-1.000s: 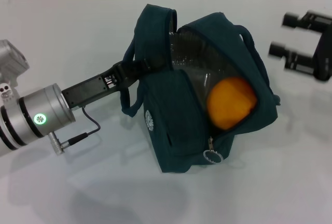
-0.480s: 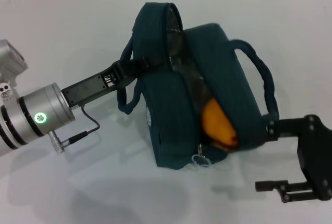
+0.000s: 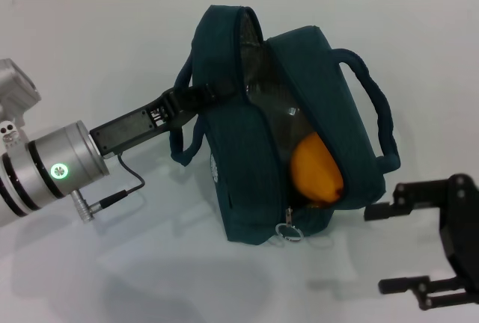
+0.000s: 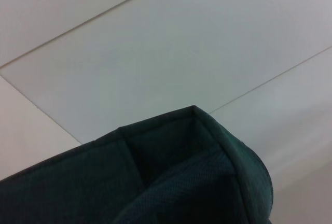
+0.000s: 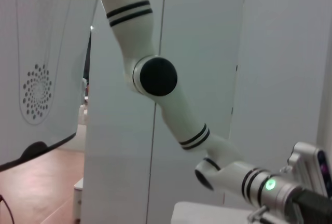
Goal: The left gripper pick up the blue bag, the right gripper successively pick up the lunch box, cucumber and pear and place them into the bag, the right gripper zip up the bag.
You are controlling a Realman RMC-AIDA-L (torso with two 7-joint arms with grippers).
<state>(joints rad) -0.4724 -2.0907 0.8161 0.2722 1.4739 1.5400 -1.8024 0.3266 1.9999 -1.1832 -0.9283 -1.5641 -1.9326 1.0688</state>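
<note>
- Two claws flanked the blue bag (image 3: 254, 143) on a white worktop (image 3: 97, 54).
- Left claw (image 3: 196, 96) gripped its left side; right claw (image 3: 404, 248) gaped, empty.
- Smooth orange pear (image 3: 316, 169) showed against foil lining.

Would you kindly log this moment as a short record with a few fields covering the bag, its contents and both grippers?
bag: blue bag on the white table, opening partly unzipped, foil lining showing
contents seen: pear in the opening; nothing else visible inside
zip pull: ring at the opening's near end
left gripper: shut on the bag's left side
right gripper: open, beside the bag's near right corner, holding nothing
</note>
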